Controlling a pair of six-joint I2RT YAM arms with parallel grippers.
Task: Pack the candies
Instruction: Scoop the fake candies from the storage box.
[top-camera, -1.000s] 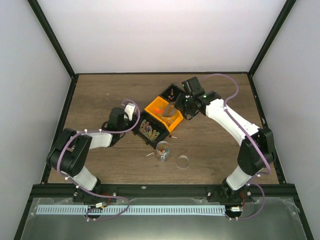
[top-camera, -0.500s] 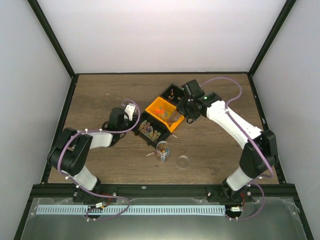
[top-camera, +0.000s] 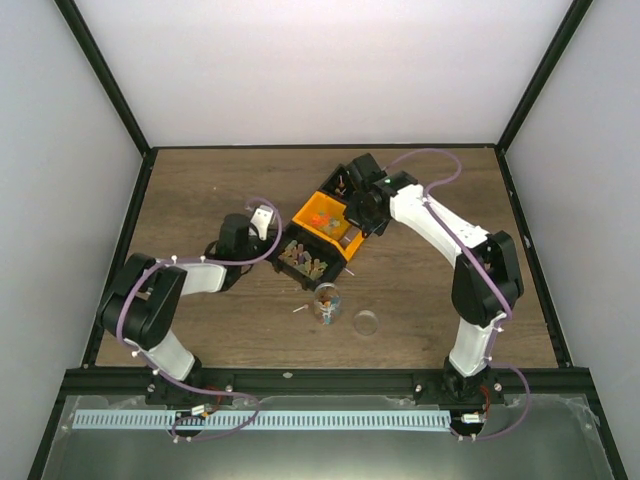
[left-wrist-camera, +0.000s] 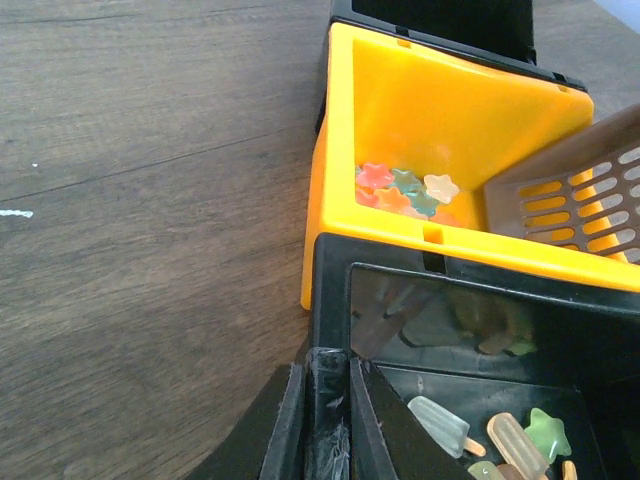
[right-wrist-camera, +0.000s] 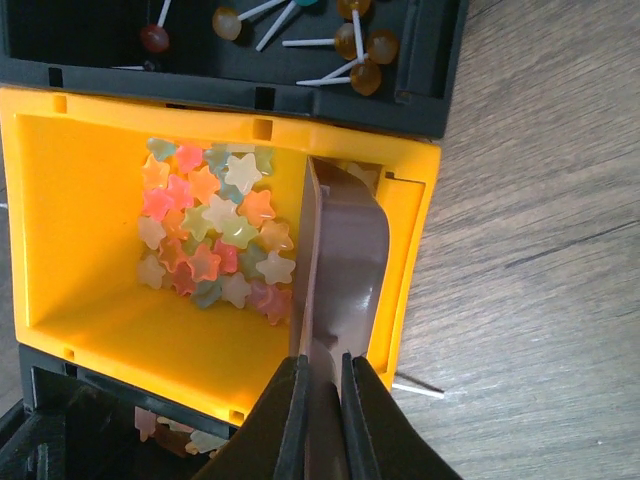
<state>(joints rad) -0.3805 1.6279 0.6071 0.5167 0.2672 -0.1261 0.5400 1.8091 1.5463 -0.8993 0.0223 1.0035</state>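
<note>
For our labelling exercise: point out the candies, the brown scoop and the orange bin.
candies (right-wrist-camera: 215, 240): right wrist view, middle of the heap.
brown scoop (right-wrist-camera: 345, 260): right wrist view, its curved blade.
orange bin (right-wrist-camera: 75, 220): right wrist view, bare inner surface.

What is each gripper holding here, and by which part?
The right gripper pinches the brown scoop by its handle, blade in the orange bin. The left gripper clamps the black bin by its wall.

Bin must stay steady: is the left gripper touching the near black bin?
Touching. Left wrist view: the left gripper clamps the near black bin by its wall.
</note>
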